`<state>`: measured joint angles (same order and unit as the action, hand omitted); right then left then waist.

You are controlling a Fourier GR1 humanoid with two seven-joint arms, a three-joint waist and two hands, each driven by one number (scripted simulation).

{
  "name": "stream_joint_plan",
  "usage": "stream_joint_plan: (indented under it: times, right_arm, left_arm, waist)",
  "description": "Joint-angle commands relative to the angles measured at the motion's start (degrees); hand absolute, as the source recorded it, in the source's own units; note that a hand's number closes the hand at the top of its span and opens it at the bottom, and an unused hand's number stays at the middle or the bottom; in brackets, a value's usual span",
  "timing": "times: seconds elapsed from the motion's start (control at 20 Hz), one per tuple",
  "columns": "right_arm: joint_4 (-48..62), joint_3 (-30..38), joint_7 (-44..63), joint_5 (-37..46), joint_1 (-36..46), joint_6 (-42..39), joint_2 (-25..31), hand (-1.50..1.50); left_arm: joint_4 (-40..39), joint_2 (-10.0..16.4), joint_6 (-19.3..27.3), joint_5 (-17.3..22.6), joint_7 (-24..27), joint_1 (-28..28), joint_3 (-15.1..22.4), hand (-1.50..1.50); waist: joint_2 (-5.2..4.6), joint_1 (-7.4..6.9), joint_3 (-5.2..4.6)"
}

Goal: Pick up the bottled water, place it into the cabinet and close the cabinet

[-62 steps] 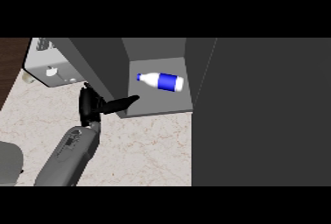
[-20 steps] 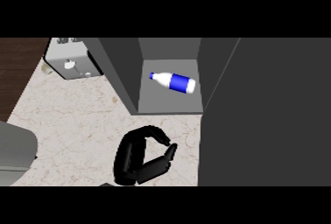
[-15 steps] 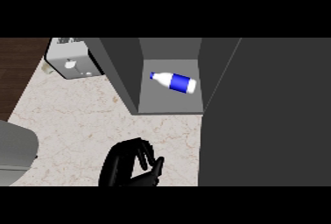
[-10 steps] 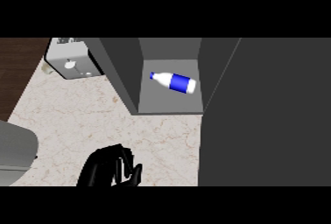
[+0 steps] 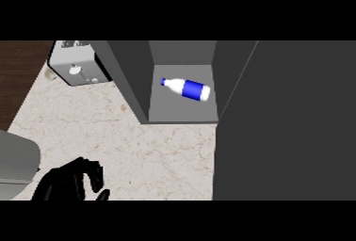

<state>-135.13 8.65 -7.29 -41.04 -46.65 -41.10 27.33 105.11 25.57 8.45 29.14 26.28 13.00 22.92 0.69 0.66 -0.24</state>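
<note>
bottled water [image 5: 186, 89] is lying inside the cabinet [image 5: 182, 111] already, which is sitting open (closing is what's left); left hand [image 5: 67, 181] is hovering over the table [image 5: 139, 141], fingers relaxed, holding nothing

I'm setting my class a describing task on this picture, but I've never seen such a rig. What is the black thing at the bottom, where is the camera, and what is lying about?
The camera sits at the robot's head, looking steeply down at a marble-patterned kitchen counter. The black shape at lower left is the left robot hand, fingers relaxed, holding nothing; the right one is out of view. Ahead stands an open dark grey cabinet with the bottled water lying on its side inside, white with a blue label. The big dark panel on the right is probably its door. A small grey appliance, perhaps a toaster, stands at the back left. The pale grey shape at the left edge I cannot identify.
</note>
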Motion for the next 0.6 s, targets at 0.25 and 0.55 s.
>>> stream_joint_plan:
  times: [0.25, 0.55]
  right_arm:
    - [-17.70, -5.00, 3.89, 8.59, -1.40, 0.54, -0.01, 1.50]
    - [-17.67, -9.94, 6.52, 10.01, 4.99, 1.80, 2.54, 1.50]
  left_arm:
    - [5.37, 7.19, -4.67, 7.82, 0.40, 5.55, -11.09, -1.50]
    - [6.05, 10.26, -8.96, 11.04, 0.68, 9.96, -14.20, -1.50]
  waist:
    - [0.45, 0.06, -0.19]
    - [0.45, -1.68, -0.55]
